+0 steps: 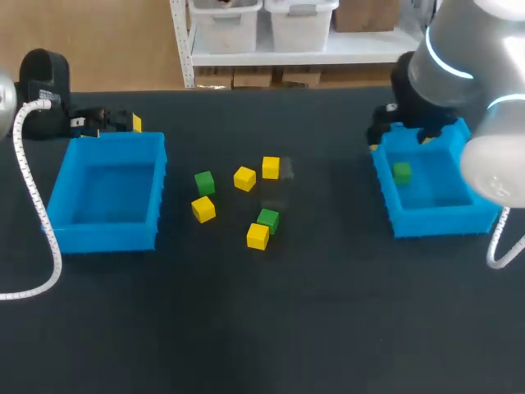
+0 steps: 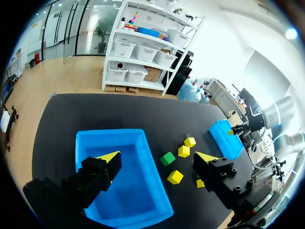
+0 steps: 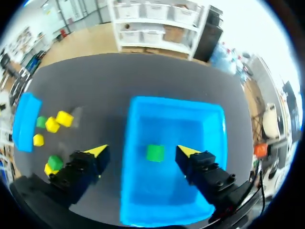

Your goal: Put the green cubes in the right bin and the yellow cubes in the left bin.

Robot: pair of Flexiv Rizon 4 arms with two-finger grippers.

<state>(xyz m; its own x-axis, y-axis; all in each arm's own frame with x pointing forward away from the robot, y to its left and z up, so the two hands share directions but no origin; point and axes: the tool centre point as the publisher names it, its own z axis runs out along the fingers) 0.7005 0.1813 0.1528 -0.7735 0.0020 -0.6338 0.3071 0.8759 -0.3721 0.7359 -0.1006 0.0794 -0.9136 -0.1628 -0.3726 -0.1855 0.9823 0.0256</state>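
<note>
Closest to the overhead camera is the bulky silver right arm [image 1: 492, 156], which comes in from the right above the right blue plastic bin [image 1: 435, 223]. Its end effector [image 3: 140, 150] hangs over that bin with both yellow-tipped fingers spread wide and nothing in their grasp. One small green cube [image 1: 401, 171] lies on the bin's floor, near the wall that faces the middle of the bench. From the wrist camera it shows below and between the parted fingers, touched by neither.

Across the black bench [image 1: 246, 328], the left arm [image 1: 41, 90] sits at the far left corner. The left end effector [image 2: 157, 157] is at the far rim of the left blue plastic bin [image 1: 102, 238], its fingers equally wide apart and holding nothing.

Six cubes lie loose on the bench between the two bins. A second green cube [image 1: 204, 182] is nearest the left bin, with a yellow cube [image 1: 203, 208] just in front of it. Farther back, a pair of yellow cubes [image 1: 244, 178] sits close together. On the near side, a third green cube [image 1: 267, 219] rests against a last yellow cube [image 1: 257, 236].
</note>
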